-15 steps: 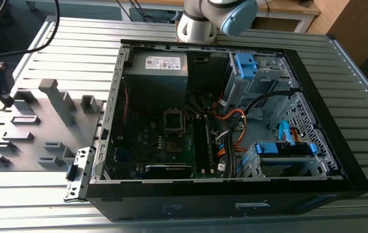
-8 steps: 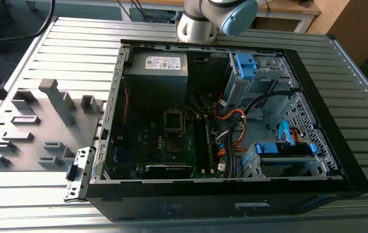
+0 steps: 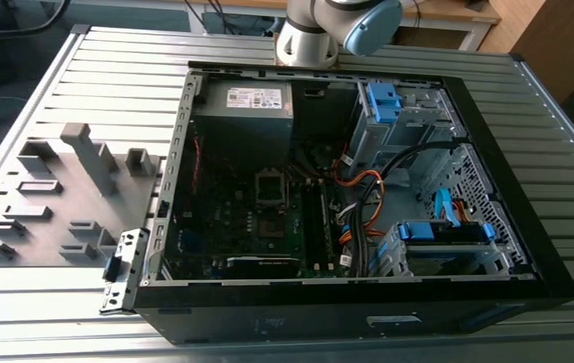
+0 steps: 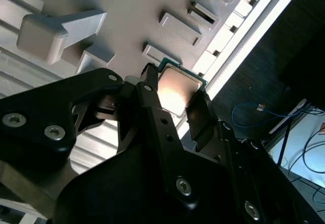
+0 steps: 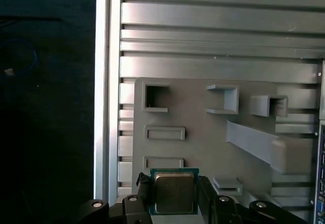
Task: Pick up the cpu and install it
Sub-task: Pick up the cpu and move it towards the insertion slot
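The cpu (image 5: 174, 192), a small square chip with a dull silver top and green edge, sits between the black fingers of my gripper (image 5: 174, 196). One finger (image 5: 143, 189) presses each side, so the gripper is shut on it. In the second wrist view the cpu (image 4: 177, 88) catches the light between the same fingers (image 4: 200, 113), with the gripper (image 4: 175, 101) over the grey holder plate (image 4: 127, 10). In the exterior view the open computer case (image 3: 529, 249) lies on its side, and the dark square socket (image 3: 269, 187) shows on its motherboard.
The grey holder plate (image 3: 65, 204) with raised blocks and pockets lies on the slatted metal table (image 3: 115, 68), at the exterior view's left of the case. Cables, blue drive brackets (image 3: 383, 102) and a power supply (image 3: 246, 102) crowd the case. The arm's base (image 3: 307, 38) stands behind it.
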Available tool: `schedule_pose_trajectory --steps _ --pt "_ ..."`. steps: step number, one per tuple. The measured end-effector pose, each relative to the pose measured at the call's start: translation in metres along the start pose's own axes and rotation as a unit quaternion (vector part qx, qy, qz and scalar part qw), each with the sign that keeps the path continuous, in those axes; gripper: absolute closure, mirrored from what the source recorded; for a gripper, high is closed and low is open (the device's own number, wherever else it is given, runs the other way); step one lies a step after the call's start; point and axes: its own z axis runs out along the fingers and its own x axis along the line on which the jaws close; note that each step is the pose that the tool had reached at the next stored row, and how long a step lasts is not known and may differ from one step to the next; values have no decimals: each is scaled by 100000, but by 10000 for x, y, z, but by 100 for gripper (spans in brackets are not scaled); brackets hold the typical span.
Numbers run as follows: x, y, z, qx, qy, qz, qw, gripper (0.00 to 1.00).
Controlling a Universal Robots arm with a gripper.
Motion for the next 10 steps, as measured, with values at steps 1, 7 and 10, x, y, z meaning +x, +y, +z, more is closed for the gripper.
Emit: schedule_pose_trajectory --steps 1,7,10 --pt "-2 -1 -30 -24 -1 2 100000 53" --pt "-9 -6 -186 -137 -3 7 100000 53" --pt "-11 -7 -225 -177 -3 9 100000 53"
